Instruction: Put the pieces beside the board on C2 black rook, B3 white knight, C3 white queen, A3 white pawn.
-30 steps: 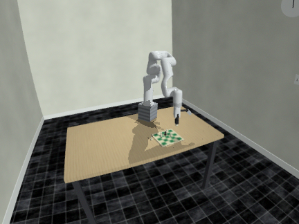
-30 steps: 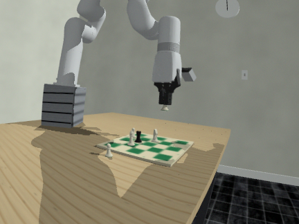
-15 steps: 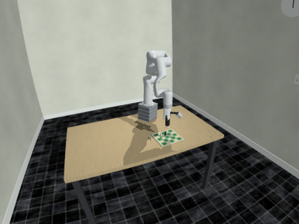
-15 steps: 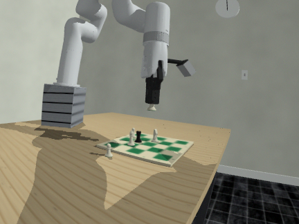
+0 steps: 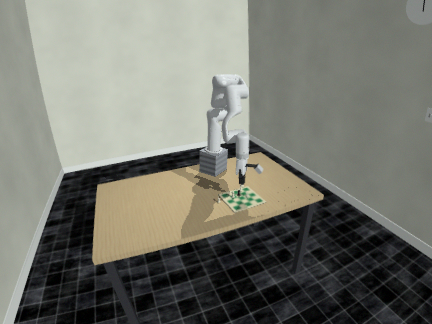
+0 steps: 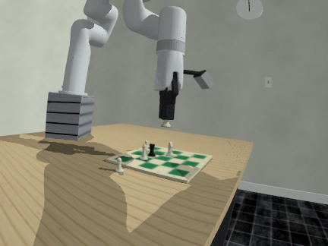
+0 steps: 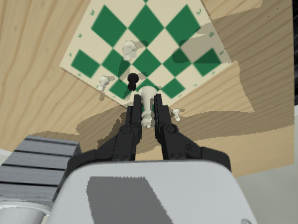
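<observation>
The green and white board (image 5: 255, 202) (image 6: 197, 162) (image 7: 150, 20) lies on the table's right half. My gripper (image 5: 240, 180) (image 6: 165, 118) (image 7: 147, 103) hangs above the middle of the board, shut on a tall white piece that looks like the queen (image 6: 165, 124) (image 7: 146, 111), with only its base showing below the fingers. The black rook (image 6: 152, 149) (image 7: 132, 80) stands upright on the board. A white piece (image 6: 144, 150) (image 7: 103, 82), perhaps the knight, stands next to it. Another white piece (image 6: 170, 148) (image 7: 129, 48) stands further in. The white pawn (image 5: 218, 201) (image 6: 119, 165) (image 7: 176, 114) stands on the table beside the board.
The arm's grey ribbed base block (image 5: 213, 161) (image 6: 69, 115) (image 7: 30, 160) stands behind the board. The wooden table (image 5: 150, 220) (image 6: 76, 212) ends just right of the board, above a dark tiled floor.
</observation>
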You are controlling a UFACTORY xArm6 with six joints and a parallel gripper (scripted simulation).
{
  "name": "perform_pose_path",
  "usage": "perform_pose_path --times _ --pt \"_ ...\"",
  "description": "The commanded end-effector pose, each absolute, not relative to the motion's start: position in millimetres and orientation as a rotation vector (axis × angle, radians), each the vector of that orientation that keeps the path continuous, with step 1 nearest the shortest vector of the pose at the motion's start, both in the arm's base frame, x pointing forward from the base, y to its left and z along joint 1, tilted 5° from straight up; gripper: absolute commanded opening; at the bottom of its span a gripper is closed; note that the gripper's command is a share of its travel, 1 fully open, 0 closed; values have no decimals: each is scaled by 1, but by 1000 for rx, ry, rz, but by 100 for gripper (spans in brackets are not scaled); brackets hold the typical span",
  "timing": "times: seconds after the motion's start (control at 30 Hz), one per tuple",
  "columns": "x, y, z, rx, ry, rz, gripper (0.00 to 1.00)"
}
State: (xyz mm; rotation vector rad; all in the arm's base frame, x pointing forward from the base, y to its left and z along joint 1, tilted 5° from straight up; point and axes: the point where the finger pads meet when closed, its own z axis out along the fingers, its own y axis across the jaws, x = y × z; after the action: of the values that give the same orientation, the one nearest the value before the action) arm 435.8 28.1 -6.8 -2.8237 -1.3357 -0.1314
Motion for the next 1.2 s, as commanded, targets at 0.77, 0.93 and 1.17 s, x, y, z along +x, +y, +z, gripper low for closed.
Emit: perform_pose_path --times 0.77,0.93,1.17 --pt "443 32 -87 -2824 -1336 -136 0" --pt "443 32 -87 -2824 -1336 -136 0" --pt "443 32 -87 -2824 -1336 -136 0"
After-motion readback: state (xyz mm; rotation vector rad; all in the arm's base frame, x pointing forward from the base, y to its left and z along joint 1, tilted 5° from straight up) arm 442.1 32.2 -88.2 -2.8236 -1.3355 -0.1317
